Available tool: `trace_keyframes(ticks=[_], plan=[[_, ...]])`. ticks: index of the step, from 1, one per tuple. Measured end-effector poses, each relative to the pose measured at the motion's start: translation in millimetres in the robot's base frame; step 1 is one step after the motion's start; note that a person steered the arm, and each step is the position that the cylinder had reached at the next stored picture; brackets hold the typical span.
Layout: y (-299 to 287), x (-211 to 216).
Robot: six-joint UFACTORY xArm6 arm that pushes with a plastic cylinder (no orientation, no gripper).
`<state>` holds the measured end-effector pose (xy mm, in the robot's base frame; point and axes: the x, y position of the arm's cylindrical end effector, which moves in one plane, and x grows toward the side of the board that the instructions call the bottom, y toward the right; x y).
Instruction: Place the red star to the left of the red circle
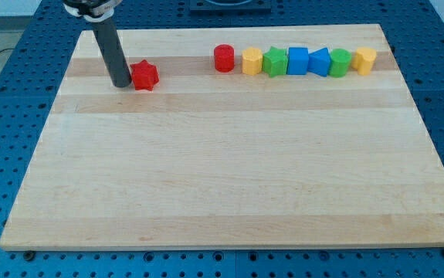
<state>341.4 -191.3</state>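
The small red star-shaped block lies flat on the pale wooden board in the upper left part of the view, on the darker plank strip that runs across near the view's top. My tip, the lower end of the straight dark rod, rests on the board just at the star's left side, touching it or very nearly so; the seam between them is too fine to judge. The rod rises upward and slightly leftward out of the view's top. There are no fingers on this rig, so nothing opens or closes and nothing is held; the tip only presses from the side.

To the view's right of the star, well apart and a little higher on the same strip, stands the red circular block, a short cylinder. The star thus sits to the circle's left, with bare wood between them.

Just beyond the circle, a row of blocks runs rightward, packed close together: a yellow block with angled sides, a green star-like block, a blue cube, a blue wedge-like block, a green block of unclear shape, and a yellow block at the row's end.

The board lies on a blue perforated table.
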Motion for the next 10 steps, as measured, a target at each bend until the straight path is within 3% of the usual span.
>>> trace_keyframes(ticks=[1, 3, 4, 6, 7, 10], plan=[[3.5, 6.1], [57.2, -54.8], [63.5, -59.4], [58.9, -16.9], [86.1, -5.3], [135.8, -25.9]])
